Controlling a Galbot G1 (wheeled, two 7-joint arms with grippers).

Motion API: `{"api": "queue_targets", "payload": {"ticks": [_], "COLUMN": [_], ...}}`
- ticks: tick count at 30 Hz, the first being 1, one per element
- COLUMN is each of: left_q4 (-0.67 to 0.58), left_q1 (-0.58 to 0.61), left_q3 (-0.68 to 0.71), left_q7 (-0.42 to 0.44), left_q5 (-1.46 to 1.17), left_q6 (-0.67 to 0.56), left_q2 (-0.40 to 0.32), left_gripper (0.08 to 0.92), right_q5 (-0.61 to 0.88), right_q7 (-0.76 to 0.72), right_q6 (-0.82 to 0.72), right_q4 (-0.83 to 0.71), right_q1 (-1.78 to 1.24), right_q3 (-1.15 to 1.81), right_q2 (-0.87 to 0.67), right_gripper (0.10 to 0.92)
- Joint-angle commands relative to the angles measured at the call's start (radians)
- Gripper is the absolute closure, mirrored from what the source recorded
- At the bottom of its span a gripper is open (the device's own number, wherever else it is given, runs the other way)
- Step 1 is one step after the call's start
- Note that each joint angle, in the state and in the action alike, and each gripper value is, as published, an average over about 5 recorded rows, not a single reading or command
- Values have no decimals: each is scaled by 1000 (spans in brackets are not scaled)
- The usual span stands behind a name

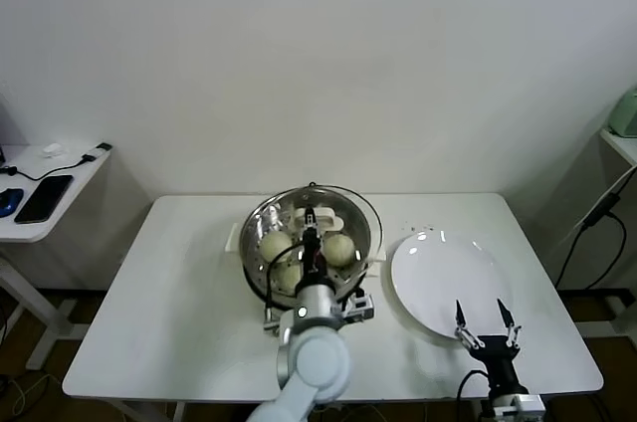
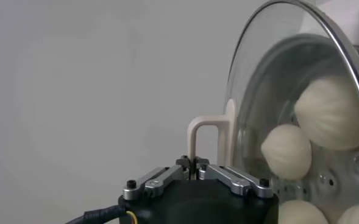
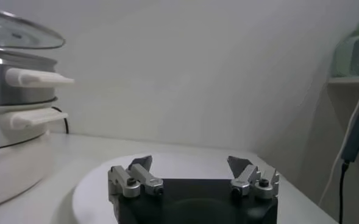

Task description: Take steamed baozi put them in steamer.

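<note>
The buns [image 1: 339, 249] all sit inside the steamer [image 1: 254, 278] at table centre, plate [image 1: 443, 288] at three o'clock bare; left gripper [image 2: 195, 165] clamps the lid handle [image 2: 205, 137], right gripper [image 1: 484, 321] spread wide, idle.

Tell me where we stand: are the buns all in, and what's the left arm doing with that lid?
Done: the white plate is bare and buns sit in the steamer; the left wrist view shows four. In hand: the left pincer is shut on the glass lid's handle, lid over the pot. The right pincer hangs open near the plate's front edge. Left: likely just letting go of the lid.
</note>
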Motion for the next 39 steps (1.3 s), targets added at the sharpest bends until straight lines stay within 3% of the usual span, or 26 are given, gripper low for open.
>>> {"api": "queue_targets", "payload": {"ticks": [1, 24, 32, 39], "left_q4": [50, 80, 15, -194], "left_q1": [-11, 10, 37, 84], "left_q3": [-29, -45, -37, -23], "left_q7": [-25, -79, -70, -99], "left_q5": [12, 3, -23, -268], "left_q6": [18, 3, -4, -69], "left_q2": [4, 1, 12, 67], "left_gripper": [868, 859, 659, 460], "right_q5": [-3, -16, -19, -16], "right_q7": [5, 8, 2, -2], "right_q6": [11, 33, 32, 19], "right_q4": [2, 3, 10, 20], "right_q1": [-1, 1, -1, -3], "right_q3": [1, 4, 4, 2], "right_q2": [-1, 0, 0, -2], "right_gripper": [203, 203, 203, 203]}}
